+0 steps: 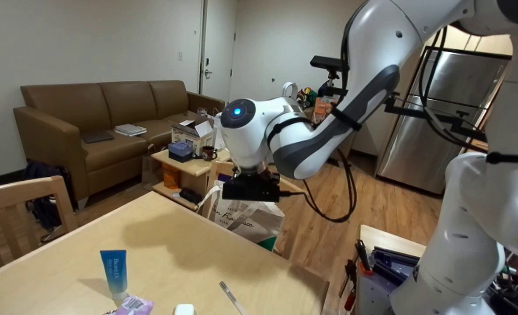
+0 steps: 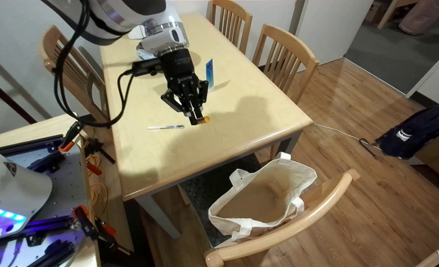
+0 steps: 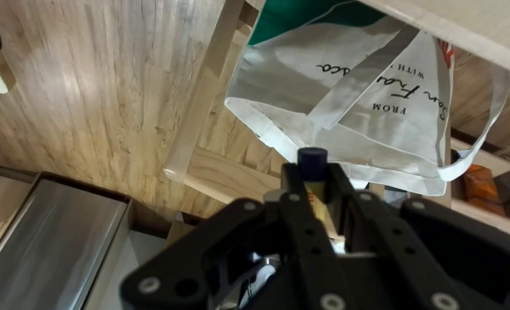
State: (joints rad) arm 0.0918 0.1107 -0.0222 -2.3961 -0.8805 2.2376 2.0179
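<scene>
Wrist view: gripper [image 3: 313,172] is pinching small yellow stick [image 3: 316,191], dark-blue end outward, jaws narrow, held aloft; tote bag [image 3: 366,99] is showing beyond. Carrying step is probably running; next move is likely calling for steady grip, clearing table [image 3: 491,26].

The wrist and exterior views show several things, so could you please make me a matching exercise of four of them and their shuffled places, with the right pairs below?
Things:
1. Yellow stick
2. Blue tube
3. Pen
4. Tote

Places:
A. lying flat on the table
B. between the table and a chair back
C. held between the fingers
D. standing upright on the table

Right pairs: 1-C, 2-D, 3-A, 4-B.
</scene>
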